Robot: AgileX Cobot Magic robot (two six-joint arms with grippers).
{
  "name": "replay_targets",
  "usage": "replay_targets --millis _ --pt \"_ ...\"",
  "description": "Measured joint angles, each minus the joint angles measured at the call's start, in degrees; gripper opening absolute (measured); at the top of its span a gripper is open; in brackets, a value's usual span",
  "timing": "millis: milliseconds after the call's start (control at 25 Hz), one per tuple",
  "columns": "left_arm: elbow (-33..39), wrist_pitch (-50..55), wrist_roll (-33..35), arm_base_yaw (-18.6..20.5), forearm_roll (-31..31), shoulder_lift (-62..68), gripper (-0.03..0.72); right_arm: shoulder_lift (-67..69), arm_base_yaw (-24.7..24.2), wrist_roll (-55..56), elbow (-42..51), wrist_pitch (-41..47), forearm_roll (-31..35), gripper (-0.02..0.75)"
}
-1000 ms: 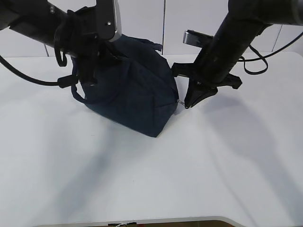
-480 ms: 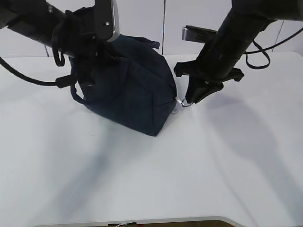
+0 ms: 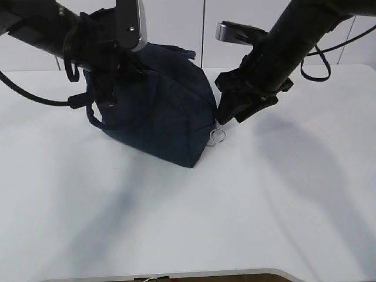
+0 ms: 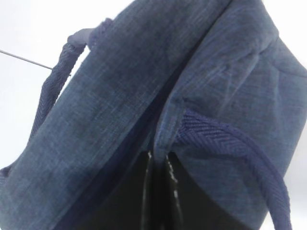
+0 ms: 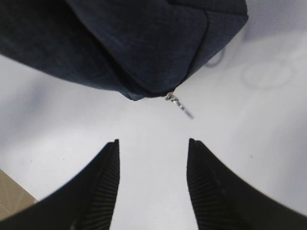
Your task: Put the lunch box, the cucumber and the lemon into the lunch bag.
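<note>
Landmark: the lunch bag [image 3: 157,108], dark navy fabric, standing on the white table [image 3: 176,223], toward the back and left of the middle.

My left gripper [image 4: 158,191]: pressed together on the lunch bag's top edge; in my left wrist view the 2 fingers [image 4: 175,196] nearly meet, with a thin fold of navy fabric pinched between them beside a woven loop handle [image 4: 230,139].

My right gripper [image 5: 152,187]: released, the 2 ribbed black fingers [image 5: 103,187] standing well apart with only bare table between them. It holds nothing and hangs just off the bag's right end, near the zipper's end.

Ring pull [image 3: 217,136]: silver, hanging free at the lower right corner of the lunch bag, below my right gripper and not touching it. In my right wrist view it shows as a small blurred metal tag [image 5: 181,108] off the bag's corner.

Lunch bag's mouth: I cannot tell how far the zipper is drawn.

Lunch box, cucumber, lemon: I cannot see any of the 3 from my views.
</note>
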Motion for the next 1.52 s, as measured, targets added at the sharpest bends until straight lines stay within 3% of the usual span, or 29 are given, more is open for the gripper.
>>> replay_targets --millis 440,560,680,800,920,1040,1520 --pt "0.00 0.36 0.00 0.00 0.00 0.00 0.017 -0.76 0.00 -26.33 0.00 0.08 1.37 0.375" --pt "0.00 0.70 0.00 0.00 0.00 0.00 0.069 -0.76 0.00 -32.34 0.00 0.08 2.35 0.375" --pt "0.00 1.12 0.00 0.10 0.00 0.00 0.173 -0.76 0.00 -37.39 -0.11 0.23 3.22 0.375" --pt "0.00 2.27 0.00 0.10 0.00 0.00 0.290 -0.76 0.00 -39.13 -1.87 0.48 3.45 0.375" --pt "0.00 3.08 0.00 0.10 0.00 -0.33 0.337 -0.76 0.00 -39.45 -4.30 1.48 3.45 0.375" --pt "0.00 3.43 0.00 0.10 0.53 -1.56 0.349 -0.76 0.00 -39.47 -6.34 2.21 3.50 0.375" --pt "0.00 5.91 0.00 0.10 12.70 -6.70 0.353 -0.76 0.00 -39.70 -9.19 5.47 3.58 0.375"
